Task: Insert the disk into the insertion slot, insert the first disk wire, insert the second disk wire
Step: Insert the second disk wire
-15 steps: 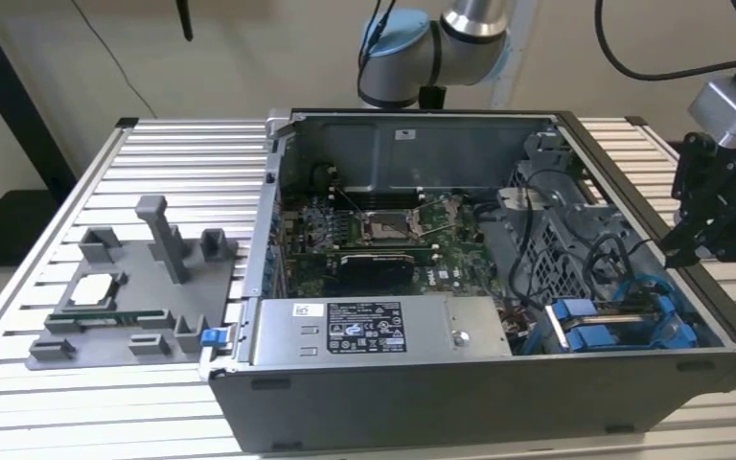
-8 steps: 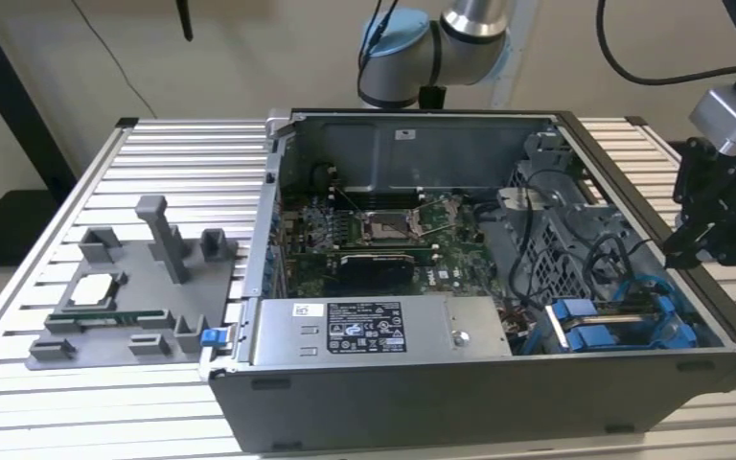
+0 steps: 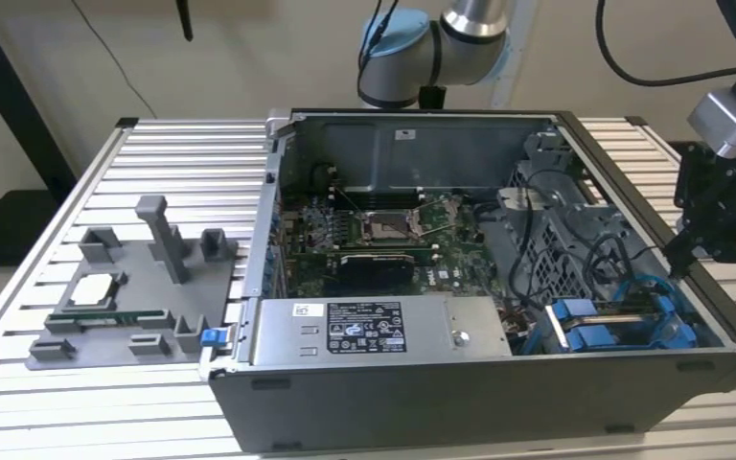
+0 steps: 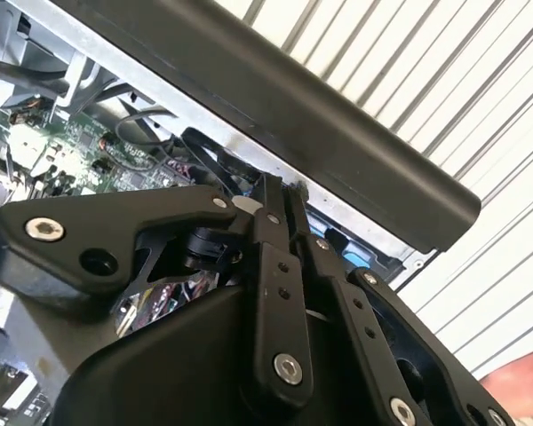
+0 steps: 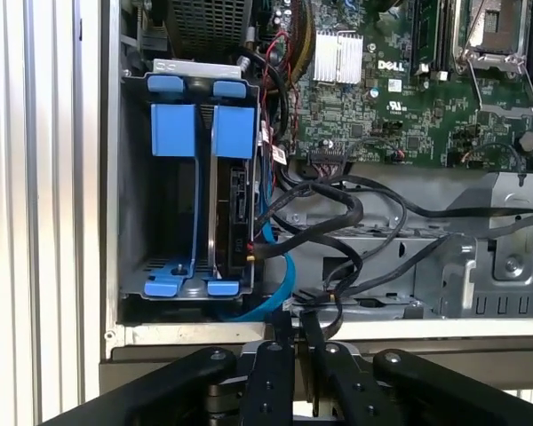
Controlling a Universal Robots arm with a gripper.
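Bench layout, exterior view's left to right: fixture tray [image 3: 126, 297] on slatted table [image 3: 176, 153], outside computer case [image 3: 471, 412] with lid off. Inside case, on exterior view's left part: motherboard [image 3: 368, 240], with labelled power supply box [image 3: 368, 331] against case's near wall. Inside case, at corner on exterior view's right: insertion slot [image 3: 624, 321], grey sheet metal with blue tabs.

First wrist view: disk [image 5: 234, 200] seated on edge in insertion slot [image 5: 129, 177], blue carrier ends showing at both ends of bay. Second blue carrier alongside, on side nearer case wall. Blue cable [image 5: 280, 275] and black wires [image 5: 338, 213] looped just beside disk, inside case; whether plugged in, cannot tell.

At exterior view's right: gripper [image 3: 678, 266] hanging over case's rim, clear of disk. Fingers [image 5: 282, 342] [image 4: 268, 222] closed together in both wrist views, nothing seen between them. Tips at case rim; disk near, beyond rim inside case, not touched.
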